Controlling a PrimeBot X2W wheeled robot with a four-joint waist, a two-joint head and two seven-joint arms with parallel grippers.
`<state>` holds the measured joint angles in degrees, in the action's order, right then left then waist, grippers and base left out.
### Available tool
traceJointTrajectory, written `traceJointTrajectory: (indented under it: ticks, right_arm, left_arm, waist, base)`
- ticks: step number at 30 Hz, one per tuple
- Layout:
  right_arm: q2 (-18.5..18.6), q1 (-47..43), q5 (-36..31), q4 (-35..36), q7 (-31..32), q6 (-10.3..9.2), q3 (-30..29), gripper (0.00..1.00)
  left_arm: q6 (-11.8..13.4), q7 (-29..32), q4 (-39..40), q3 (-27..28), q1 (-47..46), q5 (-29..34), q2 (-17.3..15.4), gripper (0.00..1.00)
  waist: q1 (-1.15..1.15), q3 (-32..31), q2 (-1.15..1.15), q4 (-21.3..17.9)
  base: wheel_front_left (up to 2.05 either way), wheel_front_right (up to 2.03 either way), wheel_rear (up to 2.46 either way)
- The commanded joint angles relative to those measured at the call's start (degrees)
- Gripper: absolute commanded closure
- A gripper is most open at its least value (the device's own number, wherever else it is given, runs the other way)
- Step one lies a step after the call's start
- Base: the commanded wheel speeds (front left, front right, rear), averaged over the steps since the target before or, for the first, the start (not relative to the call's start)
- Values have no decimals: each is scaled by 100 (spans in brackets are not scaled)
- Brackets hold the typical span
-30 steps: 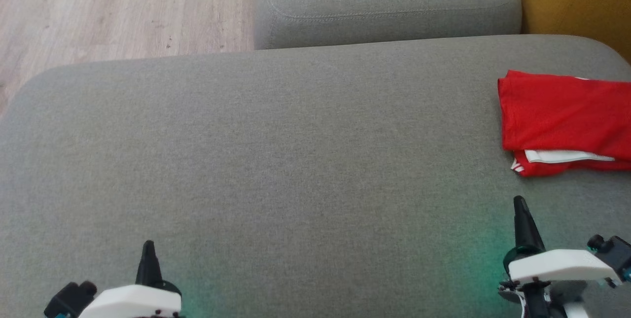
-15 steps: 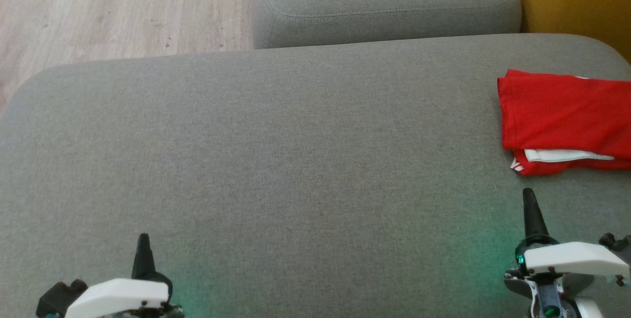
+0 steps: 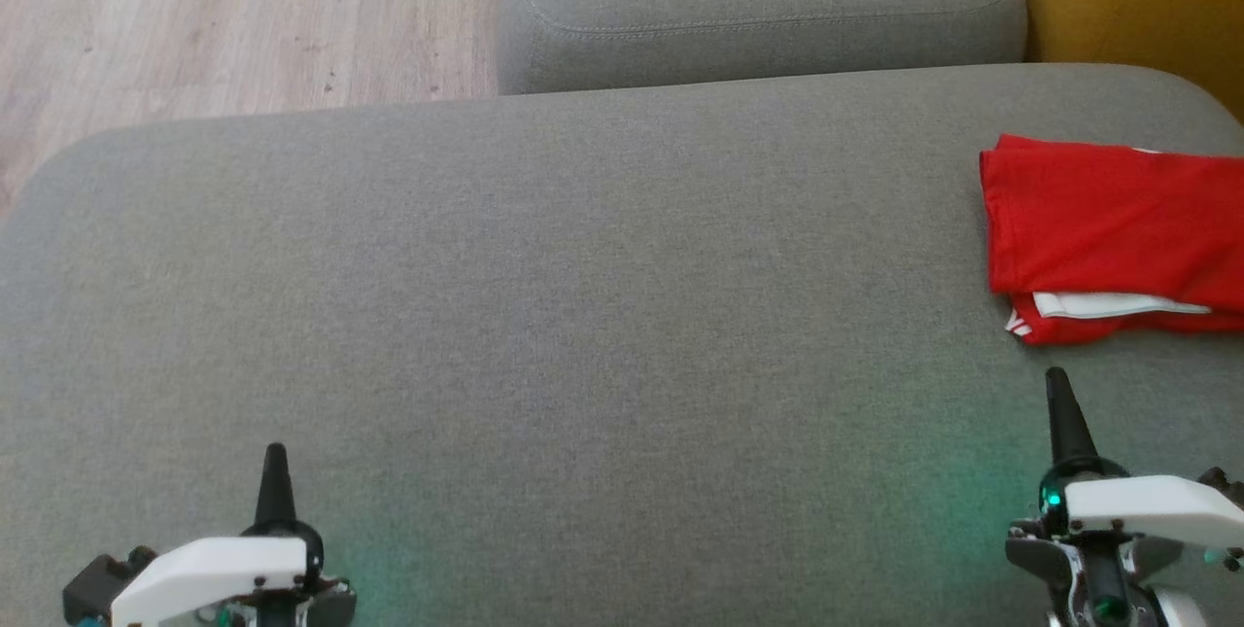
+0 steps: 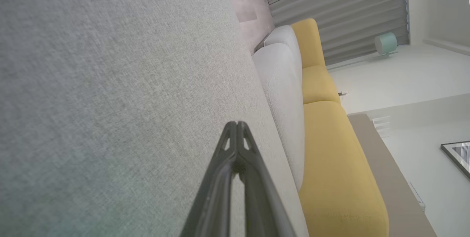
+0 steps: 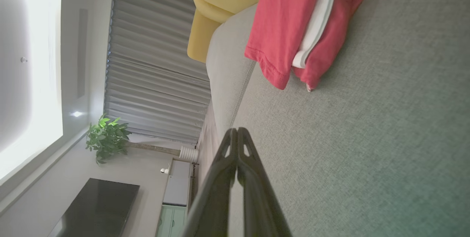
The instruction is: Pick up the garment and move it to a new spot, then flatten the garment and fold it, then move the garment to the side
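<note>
Garment (image 3: 1108,219) lies folded at the sofa's (image 3: 583,267) right edge, so I judge the job all but done; my left pincer (image 3: 275,462) and right pincer (image 3: 1061,394) rest pressed together, empty.

Your garment (image 3: 1118,219) lies on the sofa seat (image 3: 583,296) at its far right, just ahead of your right gripper (image 3: 1057,382) and apart from it. Your left gripper (image 3: 275,457) hangs over the seat's near left. Behind the seat stands a second cushion (image 3: 758,5), with floor (image 3: 194,15) to its left.
</note>
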<state>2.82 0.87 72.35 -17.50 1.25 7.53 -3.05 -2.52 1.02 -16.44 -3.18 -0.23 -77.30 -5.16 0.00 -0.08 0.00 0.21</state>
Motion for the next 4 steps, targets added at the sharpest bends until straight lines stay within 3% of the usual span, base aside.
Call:
traceJointTrajectory:
  ticks: [1,4]
  right_arm:
    - [102,363,184,224,57,-3,46,100]
    - [102,379,380,237,94,-3,18,100]
  left_arm:
    - [-58,34,197,257,-343,-127,-14,100]
    - [-103,84,201,326,-369,-271,7,100]
  waist:
    - [0,1,0,-1]
    - [0,4,0,-3]
  base:
    - [0,0,0]
    - [0,0,0]
